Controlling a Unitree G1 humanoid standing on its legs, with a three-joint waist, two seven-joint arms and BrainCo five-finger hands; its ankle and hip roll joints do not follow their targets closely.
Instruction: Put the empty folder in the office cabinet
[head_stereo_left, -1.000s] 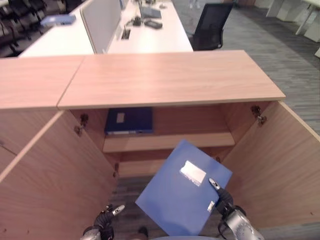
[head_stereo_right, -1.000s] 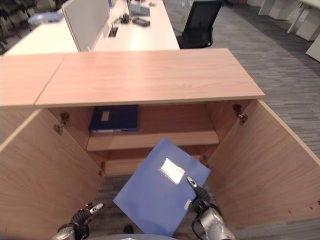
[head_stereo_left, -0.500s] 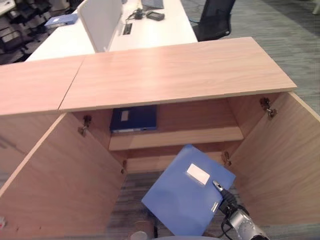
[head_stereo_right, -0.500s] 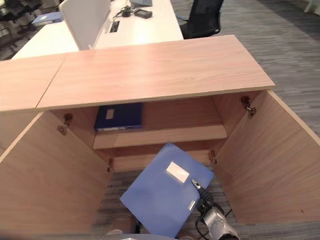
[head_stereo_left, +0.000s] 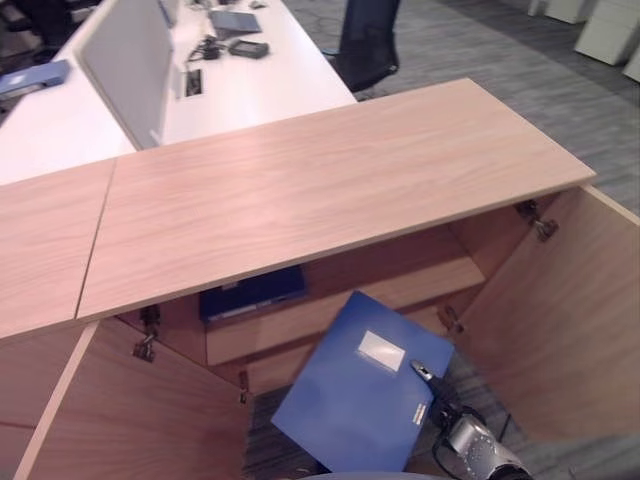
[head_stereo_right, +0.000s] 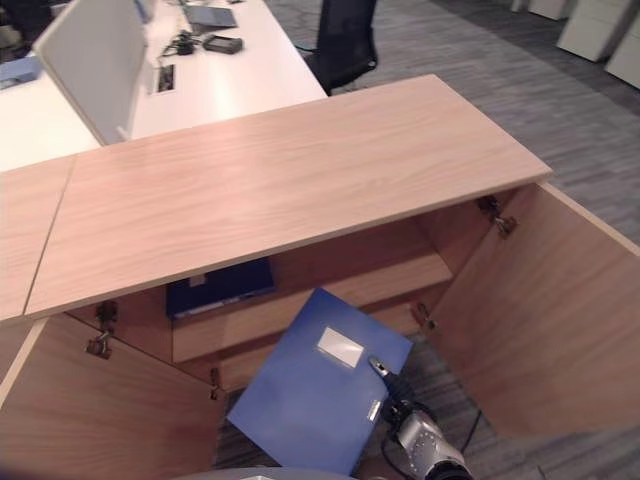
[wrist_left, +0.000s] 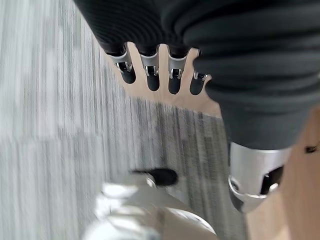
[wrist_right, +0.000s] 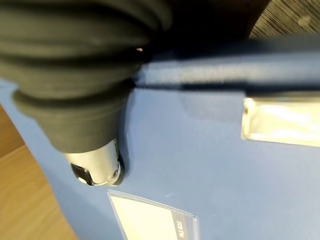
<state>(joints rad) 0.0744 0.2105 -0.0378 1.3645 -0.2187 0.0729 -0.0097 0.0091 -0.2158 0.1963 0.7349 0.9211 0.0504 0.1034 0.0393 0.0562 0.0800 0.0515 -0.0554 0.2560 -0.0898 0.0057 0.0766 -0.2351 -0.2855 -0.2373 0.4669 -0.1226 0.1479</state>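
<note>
Grey striped carpet (head_stereo_left: 520, 60) is running behind a low wooden office cabinet (head_stereo_left: 330, 180), both of its doors standing open: the left door (head_stereo_left: 130, 420) swung out toward the robot's left, the right door (head_stereo_left: 560, 320) toward its right. Inside, a dark blue binder (head_stereo_left: 250, 292) is lying flat on the upper shelf (head_stereo_left: 400, 290), toward the left. A white desk (head_stereo_left: 240, 75) with a grey partition (head_stereo_left: 125, 65) is sitting beyond the cabinet, a dark office chair (head_stereo_left: 365, 40) at its right side. The blue folder (head_stereo_left: 360, 395) is hanging tilted in front of the open cabinet, below the shelf's front edge and not yet inside, its white label pocket (head_stereo_left: 380, 350) facing up. The right hand (head_stereo_left: 432, 385) is gripping the folder at its right edge, a dark-tipped finger lying over the cover; in the right wrist view the thumb (wrist_right: 95, 167) is pressing onto the blue cover (wrist_right: 200, 165) close beside a clear label sleeve (wrist_right: 150, 220). The left hand (wrist_left: 155, 75) is showing in its own wrist view, fingers hanging relaxed and holding nothing, above the carpet near a door edge.
</note>
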